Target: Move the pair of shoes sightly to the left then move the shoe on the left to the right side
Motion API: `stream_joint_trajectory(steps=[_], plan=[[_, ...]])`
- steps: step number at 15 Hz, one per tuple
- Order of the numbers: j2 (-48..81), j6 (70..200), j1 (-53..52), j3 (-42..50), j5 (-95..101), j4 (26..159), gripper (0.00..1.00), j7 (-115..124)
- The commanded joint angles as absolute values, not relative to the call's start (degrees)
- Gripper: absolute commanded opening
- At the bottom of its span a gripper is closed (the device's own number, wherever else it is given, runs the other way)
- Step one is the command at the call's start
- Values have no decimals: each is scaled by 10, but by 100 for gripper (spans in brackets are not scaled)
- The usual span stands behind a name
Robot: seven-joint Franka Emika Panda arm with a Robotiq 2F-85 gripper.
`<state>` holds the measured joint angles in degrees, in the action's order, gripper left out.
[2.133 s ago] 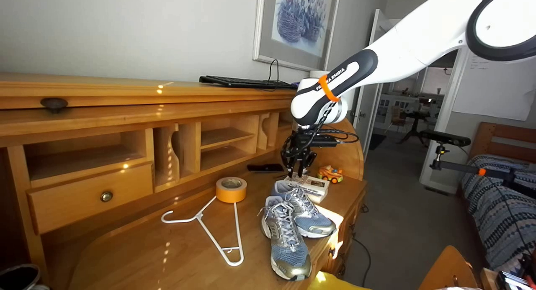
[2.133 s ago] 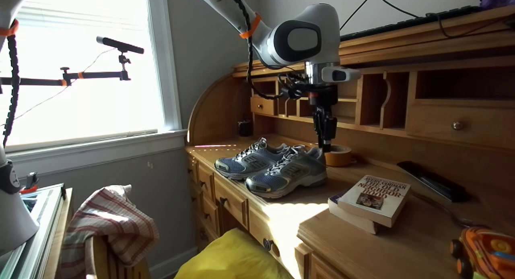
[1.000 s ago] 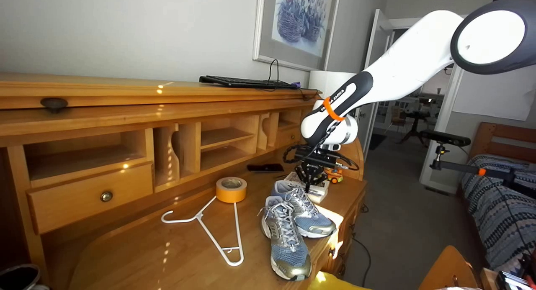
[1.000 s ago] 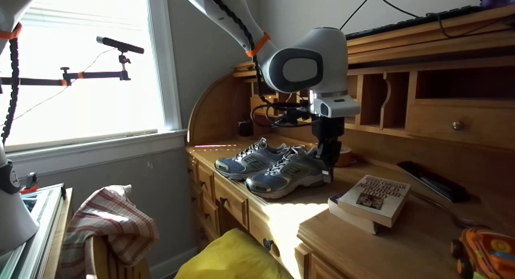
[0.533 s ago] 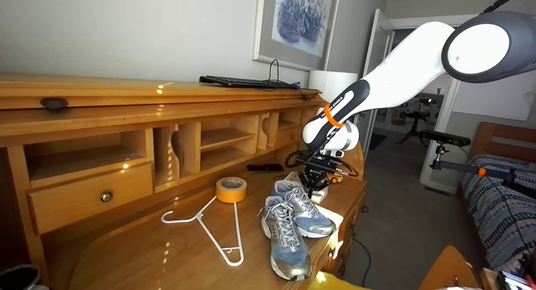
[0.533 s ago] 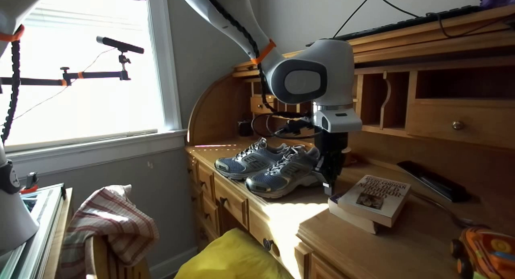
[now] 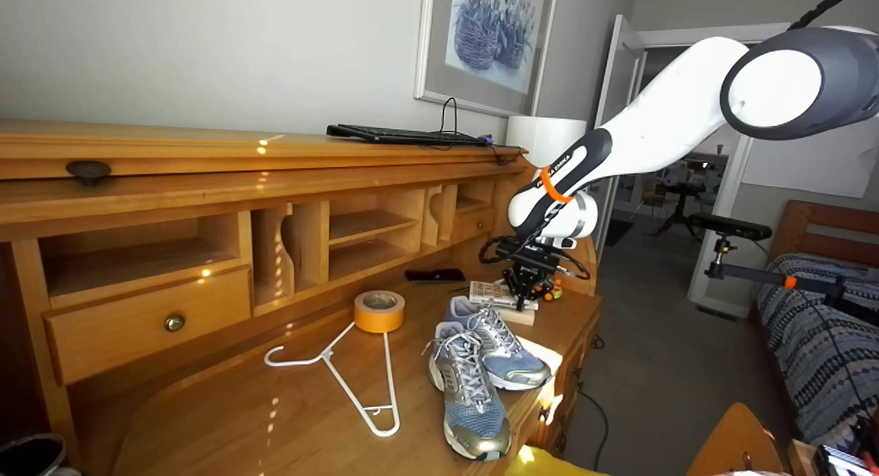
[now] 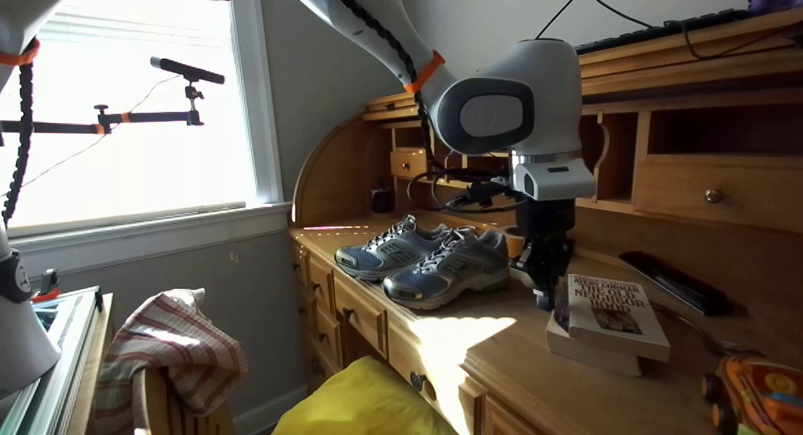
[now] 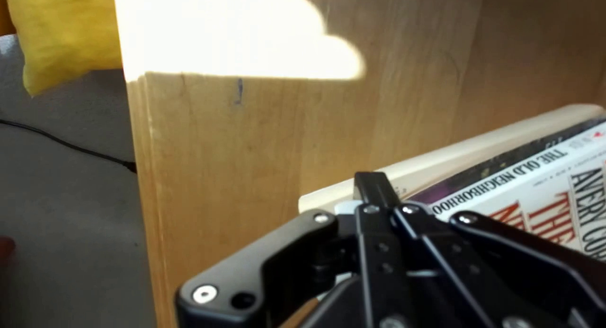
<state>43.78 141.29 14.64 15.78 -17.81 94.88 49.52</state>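
Note:
The pair of shoes, grey and light blue, stands side by side on the desk in both exterior views. In an exterior view, the shoe nearer the hanger partly overlaps its mate. My gripper is low over the desk, off the heel of the nearer shoe, with a gap between them. The jaws are together with nothing between them. In the wrist view my gripper is right at the edge of the stacked books; touching looks likely. Neither shoe appears in the wrist view.
Two stacked books, a white-covered one over a pale one, lie beside the gripper. A toy car, black device, tape roll and white hanger are also there. The desk's front edge drops to the floor.
My gripper came down by the shoe's heel, then moved away from the shoes toward the books. Within the last half second the books slid away and turned. The shoes look unmoved.

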Motion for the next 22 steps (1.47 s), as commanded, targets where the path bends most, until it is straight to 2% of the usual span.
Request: stream_joint_trajectory(steps=[1,6,7,8,10,17,18,22], plan=[[460,1414,165,162,-186,913,0,515],[431,1410,173,152,-186,924,0,502],[415,1410,168,148,-183,937,25,494],[394,1416,161,142,-181,955,27,481],[356,1419,148,129,-178,985,40,456],[258,1347,120,72,-181,1049,95,311],[249,1333,115,67,-181,1054,99,289],[234,1302,82,65,-179,1062,100,288]])
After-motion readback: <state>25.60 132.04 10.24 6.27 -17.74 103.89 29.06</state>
